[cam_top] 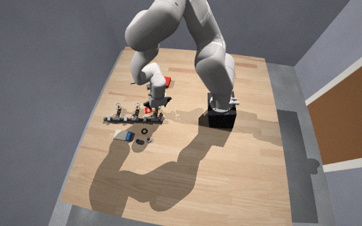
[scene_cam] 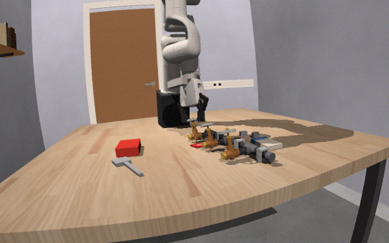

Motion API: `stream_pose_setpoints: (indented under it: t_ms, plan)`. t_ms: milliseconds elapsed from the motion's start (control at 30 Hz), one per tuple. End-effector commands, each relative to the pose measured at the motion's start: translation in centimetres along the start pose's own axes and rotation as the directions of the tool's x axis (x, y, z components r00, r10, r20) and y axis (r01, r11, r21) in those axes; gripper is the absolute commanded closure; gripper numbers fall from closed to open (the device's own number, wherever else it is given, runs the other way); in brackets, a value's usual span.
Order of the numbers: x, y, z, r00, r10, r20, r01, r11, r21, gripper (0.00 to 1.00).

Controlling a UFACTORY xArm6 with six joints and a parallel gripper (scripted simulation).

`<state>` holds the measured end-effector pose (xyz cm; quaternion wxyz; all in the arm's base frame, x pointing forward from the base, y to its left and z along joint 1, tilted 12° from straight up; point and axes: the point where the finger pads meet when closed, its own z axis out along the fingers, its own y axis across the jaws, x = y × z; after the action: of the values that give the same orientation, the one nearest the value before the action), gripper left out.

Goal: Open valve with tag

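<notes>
Three brass valves stand in a row on a grey pipe [cam_top: 133, 120] [scene_cam: 253, 149]. The left valve [cam_top: 118, 107] [scene_cam: 229, 145] and the middle valve [cam_top: 137, 107] [scene_cam: 209, 135] stand free. A small red tag [cam_top: 147, 110] [scene_cam: 196, 144] lies beside the right valve [cam_top: 155, 114] [scene_cam: 193, 128], chained to it. My gripper [cam_top: 157, 107] [scene_cam: 196, 113] is open and points down just over that valve's handwheel [scene_cam: 192, 119], fingers on either side and not closed on it. In the top view the gripper hides the handwheel.
A red box [cam_top: 167, 81] [scene_cam: 127, 147] and a grey T-shaped tool [scene_cam: 127, 164] lie behind the valves. A blue and white block [cam_top: 124, 135] [scene_cam: 267, 142], a black ring [cam_top: 144, 133] and two small nuts [cam_top: 138, 141] lie in front of the pipe. The robot's black base [cam_top: 222, 118] [scene_cam: 170, 113] stands to the right.
</notes>
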<state>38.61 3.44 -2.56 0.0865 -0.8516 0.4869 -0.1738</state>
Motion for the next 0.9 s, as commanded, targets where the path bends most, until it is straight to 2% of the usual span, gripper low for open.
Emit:
stream_pose_setpoints:
  t_ms: [0, 133, 867]
  plan:
    - [0.03, -0.05, -0.03, 0.965, 0.257, 0.048, -0.260, 0.962, 0.085, 0.00]
    - [0.03, -0.05, -0.03, 0.920, 0.384, 0.080, -0.391, 0.912, 0.120, 0.00]
    - [0.03, -0.05, -0.03, 0.920, 0.384, 0.080, -0.391, 0.912, 0.120, 0.00]
